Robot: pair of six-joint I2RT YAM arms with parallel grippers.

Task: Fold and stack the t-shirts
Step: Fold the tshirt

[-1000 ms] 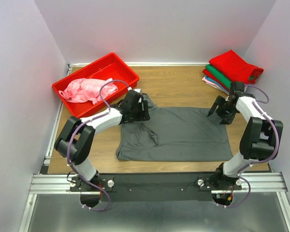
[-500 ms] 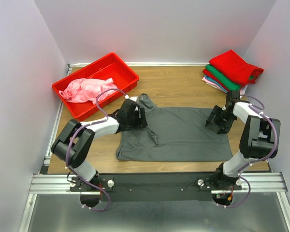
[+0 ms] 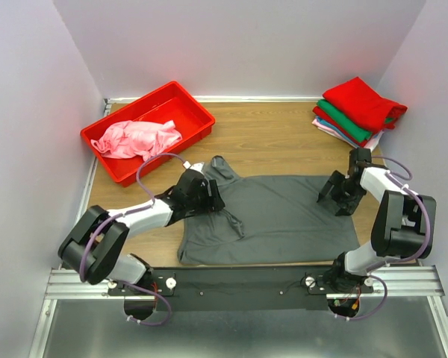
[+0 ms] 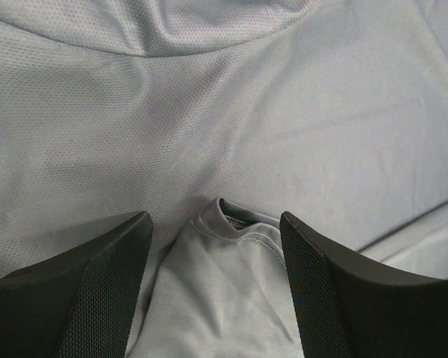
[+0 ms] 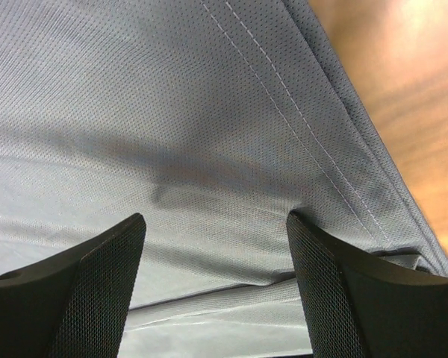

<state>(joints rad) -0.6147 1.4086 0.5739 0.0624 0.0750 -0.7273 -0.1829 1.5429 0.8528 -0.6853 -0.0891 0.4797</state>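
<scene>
The dark grey t-shirt [image 3: 284, 212] lies spread flat across the middle of the table. My left gripper [image 3: 207, 195] is low over its left end. In the left wrist view the gripper [image 4: 215, 224] is open, and a raised fold with a stitched hem [image 4: 231, 224] lies between the fingers. My right gripper [image 3: 333, 195] is low over the shirt's right end. In the right wrist view it [image 5: 215, 224] is open, pressed onto the cloth beside the stitched hem [image 5: 313, 149]. A pink t-shirt [image 3: 134, 138] lies crumpled in the bin. Folded red, green and pale pink shirts [image 3: 358, 110] are stacked at the back right.
The red plastic bin [image 3: 187, 104] stands at the back left. Bare wooden table [image 3: 269, 138] lies between the bin and the stack, and shows past the hem in the right wrist view [image 5: 411, 82]. Walls close in on the left, right and back sides.
Both grippers have moved toward the near edge of the table. The grey shirt has shifted that way with them, its near edge now closer to the table's front.
</scene>
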